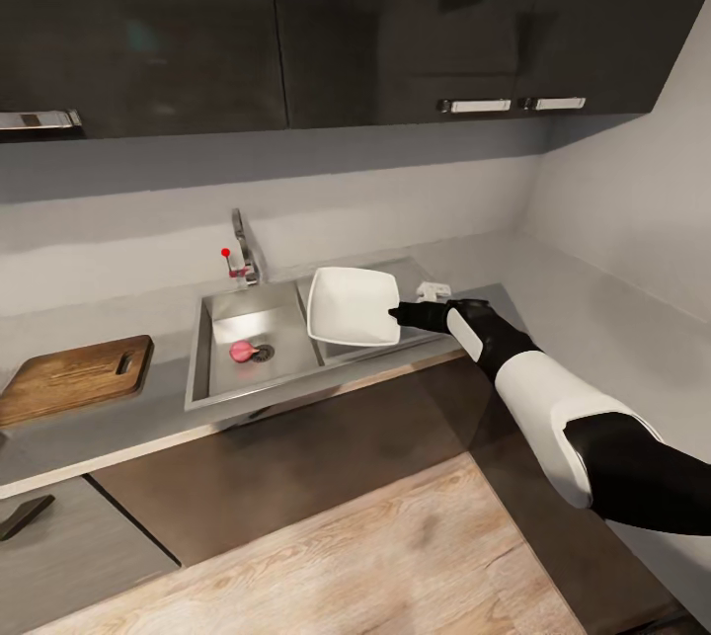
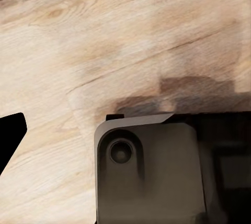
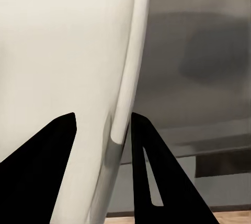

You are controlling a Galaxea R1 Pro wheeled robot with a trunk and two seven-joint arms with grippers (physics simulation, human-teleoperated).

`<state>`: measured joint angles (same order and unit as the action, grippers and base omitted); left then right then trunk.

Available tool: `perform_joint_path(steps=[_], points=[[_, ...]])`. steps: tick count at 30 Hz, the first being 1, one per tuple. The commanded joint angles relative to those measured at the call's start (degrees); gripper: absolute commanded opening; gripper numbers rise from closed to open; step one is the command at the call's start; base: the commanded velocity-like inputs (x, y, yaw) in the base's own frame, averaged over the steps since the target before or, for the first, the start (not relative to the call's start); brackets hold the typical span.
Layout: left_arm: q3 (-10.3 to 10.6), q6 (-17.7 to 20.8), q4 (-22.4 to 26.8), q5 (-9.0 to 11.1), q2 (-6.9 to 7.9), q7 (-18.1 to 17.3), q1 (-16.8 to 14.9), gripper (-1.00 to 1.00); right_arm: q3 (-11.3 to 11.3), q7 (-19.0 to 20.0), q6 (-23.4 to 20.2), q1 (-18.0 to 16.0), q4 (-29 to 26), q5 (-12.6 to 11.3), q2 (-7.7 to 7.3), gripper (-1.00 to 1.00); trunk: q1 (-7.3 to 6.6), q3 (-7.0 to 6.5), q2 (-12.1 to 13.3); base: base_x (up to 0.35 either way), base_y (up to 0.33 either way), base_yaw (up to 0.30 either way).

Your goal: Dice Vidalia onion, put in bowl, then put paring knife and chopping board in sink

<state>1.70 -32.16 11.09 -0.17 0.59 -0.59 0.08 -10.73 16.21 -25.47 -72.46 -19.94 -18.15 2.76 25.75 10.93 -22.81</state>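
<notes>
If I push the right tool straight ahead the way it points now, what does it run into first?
Nothing new at first: the right tool already clamps the rim of the shallow white squarish bowl, so the bowl moves with it. Beyond that lies the grey steel sink basin, though depth is hard to judge.

We identify a home kitchen: a steel sink (image 1: 252,344) with chrome faucet (image 1: 243,255) set in a grey tabletop (image 1: 592,319), dark wall cabinets (image 1: 296,23) above, wood-plank floor (image 1: 375,566) below
</notes>
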Motion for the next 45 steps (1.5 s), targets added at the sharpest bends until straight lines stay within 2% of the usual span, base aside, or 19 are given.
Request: perform_joint_path(steps=[1,5,7,11,18,24,38,45], points=[[0.14,-0.13,0.07,0.0,0.02,-0.03,0.01,1.0,-0.26,-0.12,-0.26,-0.05,-0.11,-0.42,-0.03,-1.0,0.03,0.1,-0.11,0.0,0.0,0.0],[0.14,-0.15,0.07,0.0,0.03,-0.03,0.01,1.0,-0.43,-1.37,-0.28,-0.05,-0.25,-0.26,0.14,-1.0,0.03,0.1,-0.11,0.0,0.0,0.0],[0.14,-0.11,0.07,0.0,-0.03,-0.03,0.01,1.0,-0.49,-3.34,-0.28,-0.05,-0.47,-0.03,0.82,-1.0,0.03,0.1,-0.11,0.0,0.0,0.0],[0.14,-0.1,0.07,0.0,-0.05,-0.03,0.01,1.0,-0.52,-4.66,-0.28,-0.05,-0.59,0.47,1.29,-1.0,0.03,0.1,-0.11,0.0,0.0,0.0],[0.14,-0.09,0.07,0.0,-0.06,-0.03,0.01,1.0,-0.52,-5.18,-0.29,-0.05,-0.63,0.9,1.61,-1.0,0.03,0.1,-0.11,0.0,0.03,0.0],[0.14,-0.09,0.07,0.0,-0.06,-0.03,0.01,1.0,-0.52,-6.05,-0.29,-0.05,-0.63,0.92,2.23,-1.0,0.03,0.1,-0.11,0.0,0.221,0.0],[0.14,-0.09,0.05,0.0,-0.06,-0.06,0.01,1.0,-0.53,-7.47,-0.29,-0.05,-0.63,0.92,2.47,-1.0,0.03,0.1,-0.11,-0.008,0.248,0.0],[0.14,-0.07,0.02,0.0,-0.06,-0.09,0.01,1.0,-0.52,-8.26,-0.29,-0.05,-0.63,0.92,2.58,-1.0,0.03,0.1,-0.11,-0.03,0.053,0.0]])
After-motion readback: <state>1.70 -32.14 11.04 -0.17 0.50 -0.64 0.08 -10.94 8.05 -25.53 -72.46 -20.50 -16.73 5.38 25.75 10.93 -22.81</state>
